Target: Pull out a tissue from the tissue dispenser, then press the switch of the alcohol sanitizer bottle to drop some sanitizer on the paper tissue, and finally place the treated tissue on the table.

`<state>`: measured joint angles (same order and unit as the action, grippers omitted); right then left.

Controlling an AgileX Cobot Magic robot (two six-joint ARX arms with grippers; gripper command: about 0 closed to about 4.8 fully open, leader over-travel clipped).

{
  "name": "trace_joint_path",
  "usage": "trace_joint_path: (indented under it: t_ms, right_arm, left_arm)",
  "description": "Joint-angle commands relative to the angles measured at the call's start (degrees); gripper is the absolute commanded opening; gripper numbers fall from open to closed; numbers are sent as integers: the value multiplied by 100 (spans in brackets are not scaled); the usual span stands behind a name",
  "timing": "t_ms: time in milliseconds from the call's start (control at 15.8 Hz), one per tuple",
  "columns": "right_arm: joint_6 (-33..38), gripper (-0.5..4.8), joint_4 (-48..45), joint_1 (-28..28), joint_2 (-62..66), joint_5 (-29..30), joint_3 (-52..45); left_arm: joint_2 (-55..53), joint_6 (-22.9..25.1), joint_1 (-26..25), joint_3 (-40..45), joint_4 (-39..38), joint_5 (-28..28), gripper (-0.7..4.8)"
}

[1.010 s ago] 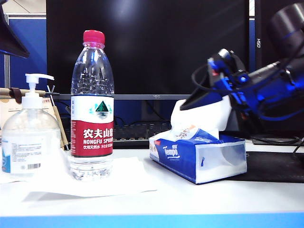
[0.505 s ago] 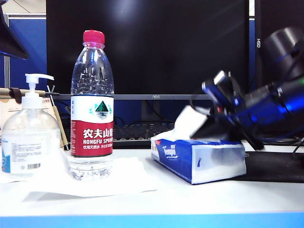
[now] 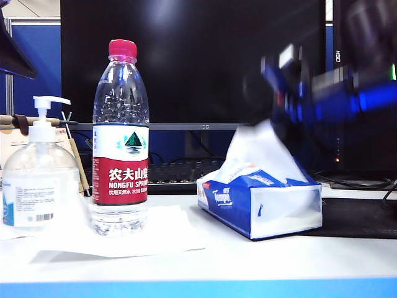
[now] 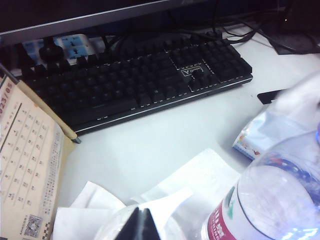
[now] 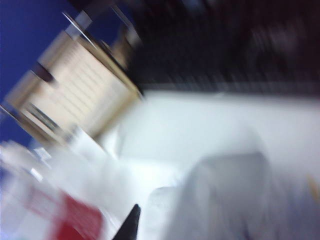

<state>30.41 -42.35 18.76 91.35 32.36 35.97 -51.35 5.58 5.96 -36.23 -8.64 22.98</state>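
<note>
The blue-and-white tissue dispenser (image 3: 260,208) lies on the white table (image 3: 248,257) at the right. A white tissue (image 3: 259,152) rises from its top in a tall peak, its lower part still in the pack. My right gripper (image 3: 270,118), blurred, is shut on the peak; the right wrist view shows one dark finger (image 5: 131,225) beside the tissue (image 5: 225,200). The alcohol sanitizer bottle (image 3: 37,186) with its white switch (image 3: 46,104) stands at far left. My left gripper (image 4: 140,223) hangs shut just above the switch (image 4: 172,200), holding nothing.
A red-capped water bottle (image 3: 121,143) stands on a flat white sheet (image 3: 142,239) between the sanitizer and the pack. A black keyboard (image 4: 140,85) and monitor (image 3: 198,62) lie behind, a calendar (image 4: 30,160) at back left, a black mat (image 3: 360,217) at right.
My right gripper dipped onto the pack's tuft, closed on it and rose, drawing the tissue up into a tall peak. The left arm has not moved.
</note>
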Motion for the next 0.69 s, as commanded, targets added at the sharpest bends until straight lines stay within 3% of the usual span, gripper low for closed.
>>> trace_joint_path:
  t_ms: [63,189,379,568,694]
  right_arm:
    - [-236,-6,1366,-149,-997,11,918]
    - [-472,-6,2376,-146,-1537,20,1725]
    - [286,-6,2706,-24,-1884,483,2767]
    - [540,-6,2708,699,-1884,527,3331]
    - [540,-6,2712,1222,-1884,238,3370]
  left_arm:
    - [11,-4,-4,-15,57,20,-6]
    - [13,-9,-4,-15,87,22,-6]
    - [13,-11,-4,-15,216,22,-6]
    - [13,-24,-7,-17,229,-9,-6]
    - [22,-20,-7,-17,238,-284,-6]
